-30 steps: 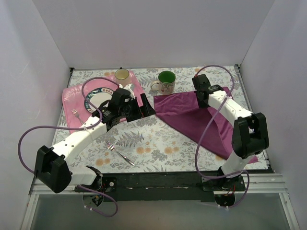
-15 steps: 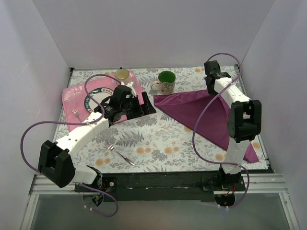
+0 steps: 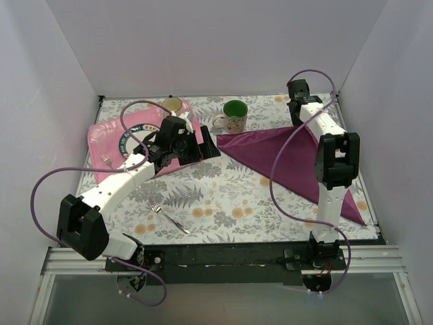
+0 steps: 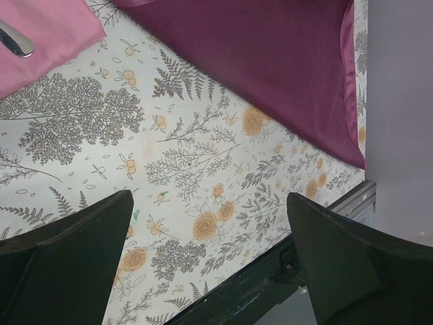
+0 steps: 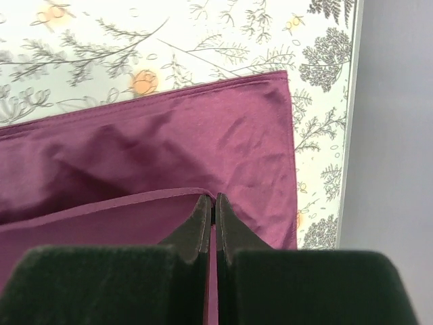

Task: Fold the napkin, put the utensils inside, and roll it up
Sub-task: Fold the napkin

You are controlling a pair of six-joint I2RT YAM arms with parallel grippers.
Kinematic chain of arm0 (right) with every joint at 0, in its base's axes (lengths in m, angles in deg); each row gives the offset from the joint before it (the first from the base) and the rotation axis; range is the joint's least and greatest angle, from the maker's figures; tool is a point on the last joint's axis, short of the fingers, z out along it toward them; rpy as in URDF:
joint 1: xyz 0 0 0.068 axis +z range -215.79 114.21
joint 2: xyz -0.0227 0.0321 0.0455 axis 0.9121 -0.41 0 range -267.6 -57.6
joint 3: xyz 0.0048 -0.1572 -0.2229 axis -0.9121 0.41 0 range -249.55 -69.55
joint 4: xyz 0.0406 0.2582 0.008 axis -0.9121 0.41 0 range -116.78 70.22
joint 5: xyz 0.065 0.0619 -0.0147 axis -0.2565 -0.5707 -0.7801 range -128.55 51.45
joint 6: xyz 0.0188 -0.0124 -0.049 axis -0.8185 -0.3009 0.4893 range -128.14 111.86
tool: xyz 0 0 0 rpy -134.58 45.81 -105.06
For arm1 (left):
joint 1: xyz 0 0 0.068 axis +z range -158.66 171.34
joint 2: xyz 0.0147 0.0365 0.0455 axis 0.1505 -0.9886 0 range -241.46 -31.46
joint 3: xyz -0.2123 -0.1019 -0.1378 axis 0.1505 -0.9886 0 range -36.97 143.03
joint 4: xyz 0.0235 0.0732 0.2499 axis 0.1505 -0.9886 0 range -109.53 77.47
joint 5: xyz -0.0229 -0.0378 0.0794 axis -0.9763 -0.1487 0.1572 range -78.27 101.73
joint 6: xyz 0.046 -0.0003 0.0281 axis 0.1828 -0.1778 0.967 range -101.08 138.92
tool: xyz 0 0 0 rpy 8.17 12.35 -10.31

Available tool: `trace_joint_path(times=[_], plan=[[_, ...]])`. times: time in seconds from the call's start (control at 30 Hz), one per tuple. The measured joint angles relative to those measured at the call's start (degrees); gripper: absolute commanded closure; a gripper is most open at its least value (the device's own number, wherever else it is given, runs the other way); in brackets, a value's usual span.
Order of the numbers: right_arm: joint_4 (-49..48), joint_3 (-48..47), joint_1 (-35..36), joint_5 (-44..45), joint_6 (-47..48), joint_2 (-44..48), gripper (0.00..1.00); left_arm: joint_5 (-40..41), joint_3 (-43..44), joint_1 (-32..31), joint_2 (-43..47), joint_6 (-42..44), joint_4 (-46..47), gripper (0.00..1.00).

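Observation:
The dark purple napkin point(image 3: 291, 159) lies at the right of the table as a long triangle, reaching the front right edge. My right gripper point(image 3: 298, 116) is at the back right, shut on the napkin's folded-over edge point(image 5: 169, 156), with the fingertips point(image 5: 203, 206) pinched together on the hem. My left gripper point(image 3: 206, 150) is open and empty, hovering by the napkin's left tip point(image 4: 270, 61). A silver fork point(image 3: 169, 217) lies on the floral tablecloth at the front left. A rounded silver utensil end point(image 4: 15, 42) rests on the pink mat; I cannot tell which utensil it is.
A light pink mat point(image 3: 101, 139) at back left holds a plate point(image 3: 135, 141) and a small fork point(image 3: 106, 161). A yellow mug point(image 3: 172, 105) and a green-lined mug point(image 3: 234, 115) stand at the back. White walls close in on three sides.
My right gripper carried the napkin's edge toward the back right corner, drawing the cloth into a flatter triangle. My left gripper shifted slightly back and stayed open.

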Motion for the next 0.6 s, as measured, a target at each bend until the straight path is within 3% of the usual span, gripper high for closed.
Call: trace_joint_path(times=[0.6], plan=[[-1.40, -7.63, -6.40, -5.20, 0.57, -5.73, 0.99, -0.87, 1.60, 0.68, -3.56, 0.55, -0.22, 0.02]])
